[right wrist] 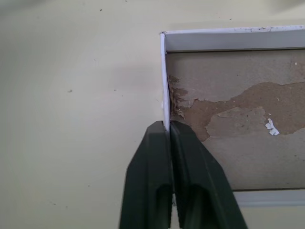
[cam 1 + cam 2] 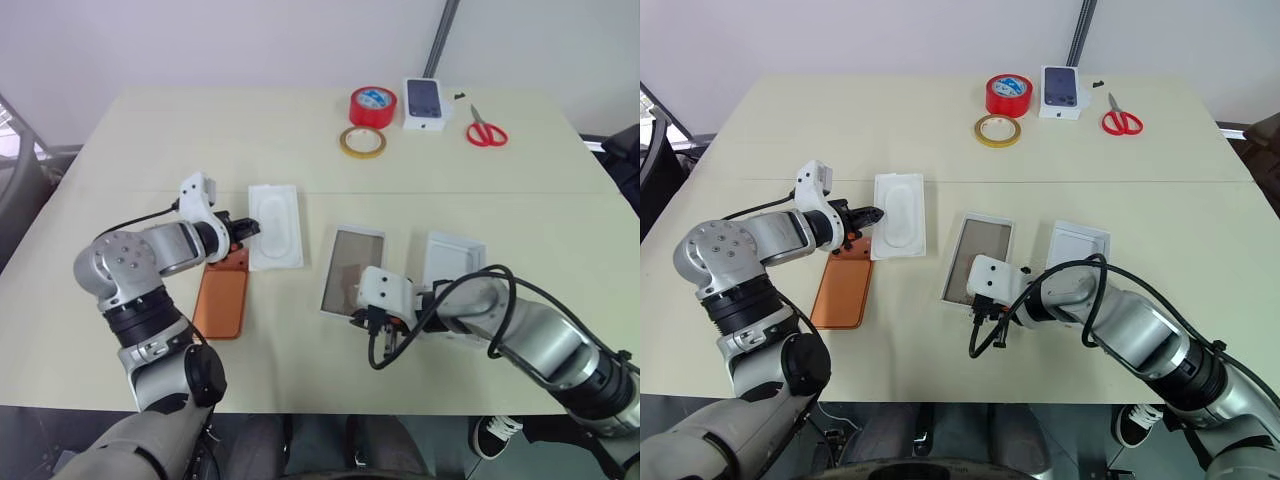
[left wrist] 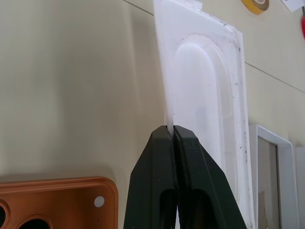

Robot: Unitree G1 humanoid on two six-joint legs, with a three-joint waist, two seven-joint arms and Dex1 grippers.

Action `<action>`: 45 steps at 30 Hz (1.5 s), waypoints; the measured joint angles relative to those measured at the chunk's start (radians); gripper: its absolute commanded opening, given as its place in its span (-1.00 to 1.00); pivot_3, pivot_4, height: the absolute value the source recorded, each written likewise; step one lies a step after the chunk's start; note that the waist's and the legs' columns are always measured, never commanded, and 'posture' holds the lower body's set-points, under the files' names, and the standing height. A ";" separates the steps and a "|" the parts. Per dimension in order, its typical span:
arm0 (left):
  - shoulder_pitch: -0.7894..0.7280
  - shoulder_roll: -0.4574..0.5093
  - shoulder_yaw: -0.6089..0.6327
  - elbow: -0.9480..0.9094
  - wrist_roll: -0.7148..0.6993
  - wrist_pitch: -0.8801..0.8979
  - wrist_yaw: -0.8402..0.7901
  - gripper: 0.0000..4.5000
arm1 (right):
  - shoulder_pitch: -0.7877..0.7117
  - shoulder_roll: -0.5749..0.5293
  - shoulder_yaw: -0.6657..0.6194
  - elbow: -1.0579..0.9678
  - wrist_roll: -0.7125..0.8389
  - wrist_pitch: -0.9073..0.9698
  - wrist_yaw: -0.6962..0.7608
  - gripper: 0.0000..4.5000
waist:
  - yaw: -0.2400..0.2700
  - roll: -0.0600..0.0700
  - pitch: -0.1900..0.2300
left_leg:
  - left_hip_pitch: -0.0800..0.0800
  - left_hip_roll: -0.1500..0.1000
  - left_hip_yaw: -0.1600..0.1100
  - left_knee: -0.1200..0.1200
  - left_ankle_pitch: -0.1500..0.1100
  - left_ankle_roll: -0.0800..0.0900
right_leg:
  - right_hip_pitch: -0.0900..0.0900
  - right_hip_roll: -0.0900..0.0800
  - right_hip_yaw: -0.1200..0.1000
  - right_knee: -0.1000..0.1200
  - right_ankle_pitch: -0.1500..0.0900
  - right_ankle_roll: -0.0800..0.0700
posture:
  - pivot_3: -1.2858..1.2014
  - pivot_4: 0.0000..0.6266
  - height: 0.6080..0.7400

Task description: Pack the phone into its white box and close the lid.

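Nearest the robot, the right gripper [image 1: 169, 125] is clamped on the near side wall of the white box [image 2: 352, 272], one finger inside over the tan floor and one outside, near the wall's middle. The tray sits open and empty on the table [image 2: 150, 130]. Just beyond its right side lies the lid [image 2: 452, 262], pale inside facing up, partly covered by the right arm.

To the left, the phone [image 2: 222, 300] lies back-up on the table, well apart from the box, its camera end tucked beneath the left gripper [image 3: 173, 130]. That gripper is closed on the thin edge of the flat white insert [image 2: 274, 225], which lies just beyond the phone.

At the far edge sit a red tape roll [image 2: 373, 106], a tan tape roll [image 2: 362, 142], a small white box picturing a dark phone [image 2: 425, 103] and red scissors [image 2: 486, 131].

Risks, as judged: the pinch on the thin box wall could slip or drag the tray crooked; the insert, held by one edge, could flex, slip out or knock the phone below.

Hidden: the phone's lenses in the head views, the lid's printed face, and whether the insert is lifted clear of the table.
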 measured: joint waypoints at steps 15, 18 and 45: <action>-0.028 0.039 0.010 -0.004 -0.111 0.000 -0.023 -1.00 | -0.087 0.073 0.139 0.163 -0.232 -0.351 0.169 -0.98 | -0.002 0.000 0.000 | 0.000 0.000 0.000 0.000 0.000 -0.001 | 0.000 0.000 0.000 0.000 0.000 0.000 | 0.03 -0.52 1.00; -0.018 0.031 -0.006 -0.022 -0.140 0.000 0.000 -1.00 | -0.097 0.119 0.125 0.185 -0.232 -0.318 0.165 -0.57 | 0.000 0.000 0.000 | 0.000 0.000 0.000 0.000 0.000 -0.001 | 0.000 -0.001 0.000 0.000 0.000 0.000 | 0.03 -0.52 1.00; 0.176 -0.082 -0.163 -0.141 -0.567 0.000 0.406 0.80 | 0.007 0.019 -0.232 0.175 -0.157 -0.249 0.126 0.57 | 0.001 0.000 0.000 | 0.000 0.000 0.000 0.001 0.000 0.000 | 0.001 0.000 0.000 0.000 0.000 0.000 | 0.03 -0.52 1.00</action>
